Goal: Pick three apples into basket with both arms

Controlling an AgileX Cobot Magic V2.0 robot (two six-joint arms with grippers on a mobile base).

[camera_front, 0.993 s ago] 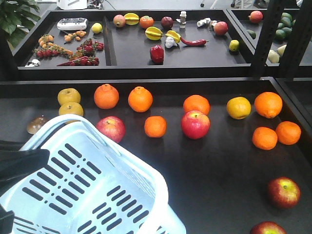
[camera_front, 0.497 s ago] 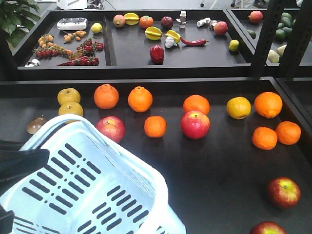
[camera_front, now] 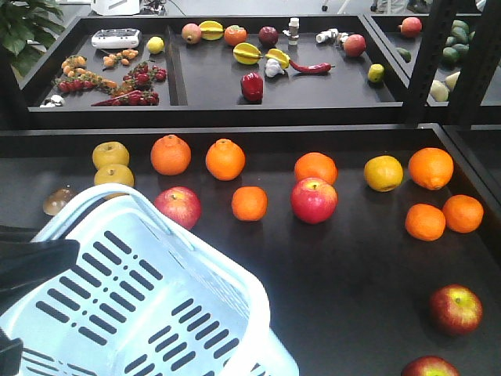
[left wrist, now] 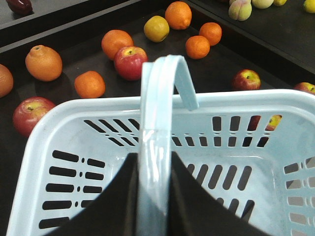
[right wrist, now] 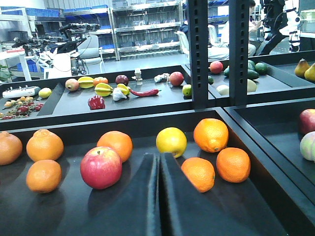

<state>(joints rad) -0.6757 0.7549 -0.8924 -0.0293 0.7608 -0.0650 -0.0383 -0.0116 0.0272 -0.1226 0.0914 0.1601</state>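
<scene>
Exterior front-facing view: a pale blue slotted basket [camera_front: 149,305] fills the lower left corner of a dark bench [camera_front: 352,266] scattered with fruit. Nothing lies inside it, and whether it rests on the bench or hangs above it cannot be told. Four red apples lie outside it. A left apple [camera_front: 178,207] sits just past the basket's far rim, and a middle apple [camera_front: 314,200] sits near the bench's centre. A right apple [camera_front: 455,309] and a bottom apple [camera_front: 429,368] are at the lower right, well apart from the basket. Oranges [camera_front: 225,159] and a yellow fruit [camera_front: 383,173] sit among them.

Left wrist view: the left hand [left wrist: 154,160] is clamped on the basket's loop handle [left wrist: 158,98], with a dark finger pressed to each side. This arm carries the basket and is not free to pick.

Right wrist view: the right hand [right wrist: 159,157] has its fingers pressed together with only a thin seam between them, holding nothing. The middle apple sits near, ahead of the fingertips and off to their left. A small orange [right wrist: 198,173] lies just ahead to the right. The right arm is the free one and looks closest to this apple. The coming move likely calls for spreading the fingers and swinging left before closing.

That apple is round, with no long axis to line up on. It stands stem up, deep red and glossy, with a yellow-green patch around the stem dimple.
</scene>
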